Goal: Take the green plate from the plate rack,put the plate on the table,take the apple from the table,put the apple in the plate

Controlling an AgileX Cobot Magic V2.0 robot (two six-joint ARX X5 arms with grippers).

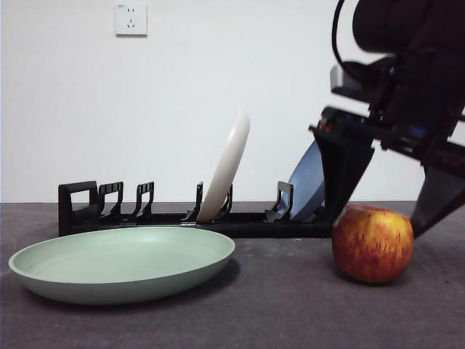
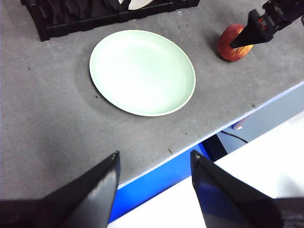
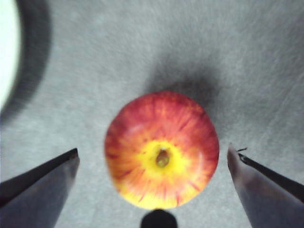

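So, the apple (image 3: 161,149) is sat on the desk (image 1: 290,305) right between the right gripper (image 3: 152,166)'s wide-open jaws, stem up; the left gripper (image 2: 153,173), also open, is parked well away.

A cream-white plate (image 1: 227,166) leans upright mid-rack; a blue plate (image 1: 308,182) tilts beside it. A wall socket (image 1: 131,19) sits high behind.

Lab bench, bare wall (image 1: 218,73), socket (image 1: 131,19)

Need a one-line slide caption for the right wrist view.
Right end effector open astride the apple on the table, green plate at the edge.
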